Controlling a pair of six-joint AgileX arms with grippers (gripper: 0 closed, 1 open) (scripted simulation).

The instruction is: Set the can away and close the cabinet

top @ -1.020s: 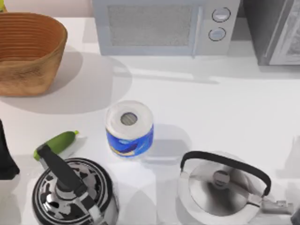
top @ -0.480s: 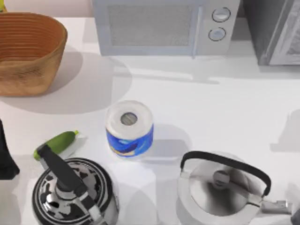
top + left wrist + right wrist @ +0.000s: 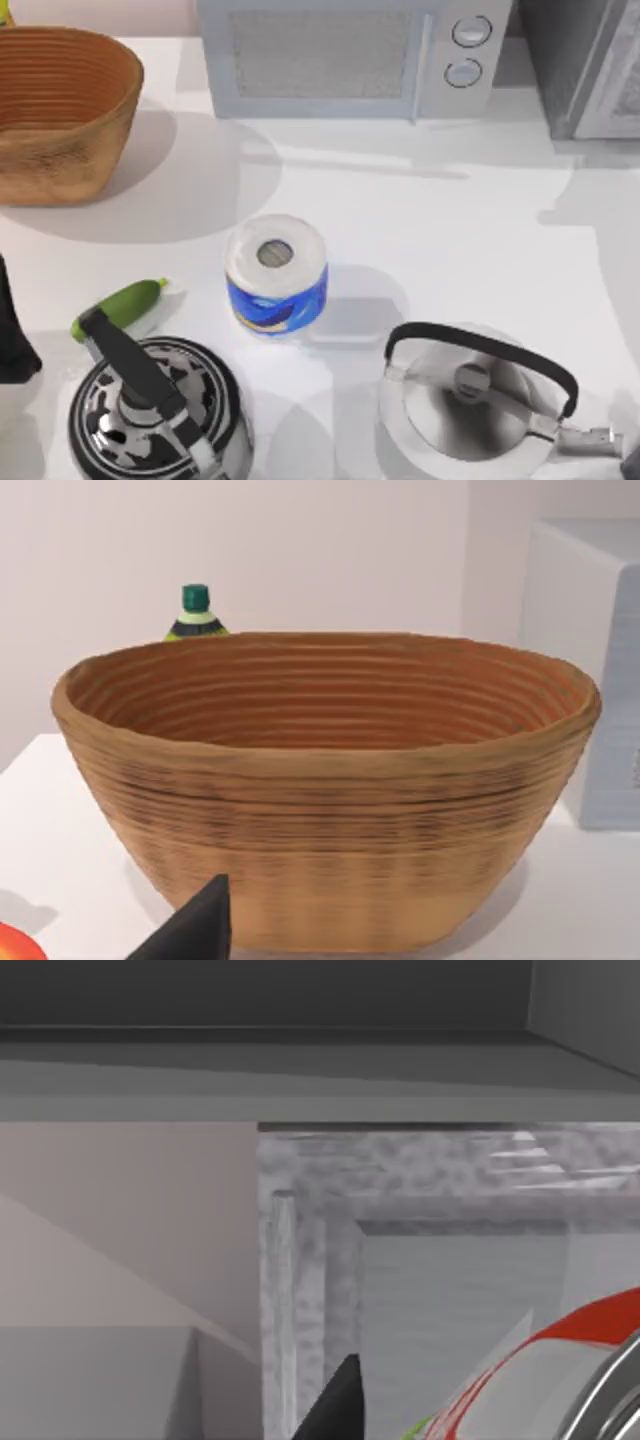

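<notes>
One slim red, silver-rimmed can (image 3: 560,1380) beside mottled grey cabinet (image 3: 400,1220) framing.

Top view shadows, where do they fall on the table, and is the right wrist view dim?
Top view: the basket and paper roll cast soft shadows toward the right, and a broad faint shadow lies at the table's right edge. Right wrist view: dim grey cabinet interior, with the can close up at the corner.

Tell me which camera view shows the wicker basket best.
The left wrist view: the basket stands whole from the side, rim and ribbed wall visible. The top view shows it from above, cut at the left edge.
</notes>
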